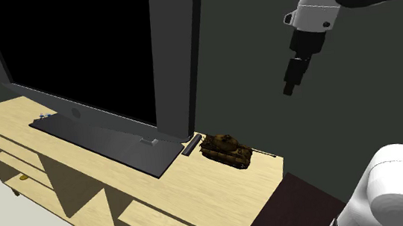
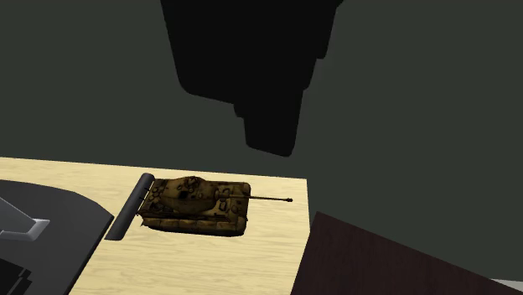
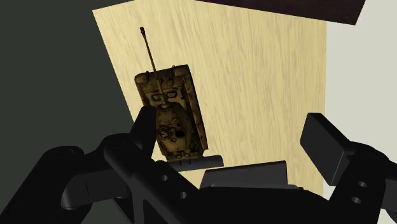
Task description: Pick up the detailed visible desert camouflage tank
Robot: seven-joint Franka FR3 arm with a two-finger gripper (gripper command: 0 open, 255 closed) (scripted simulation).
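Note:
A small tank in tan and brown camouflage point(image 1: 226, 150) sits on the pale wooden cabinet top point(image 1: 199, 187), close to the dark back wall. Its thin barrel points toward the shoulder view's right. In the second exterior view the tank point(image 2: 197, 204) lies level, barrel to the right. My black gripper point(image 1: 289, 88) hangs high above the cabinet, up and right of the tank, touching nothing. In the wrist view the tank point(image 3: 172, 108) lies far below beside one finger point(image 3: 147, 130). The gripper point(image 3: 235, 137) is open and holds nothing.
A slim dark bar point(image 1: 191, 144) lies right beside the tank's rear. A large black TV point(image 1: 90, 58) on a grey base point(image 1: 109, 143) takes up the cabinet's left part. The cabinet top ends just right of the tank, with a dark brown surface point(image 2: 377, 260) below.

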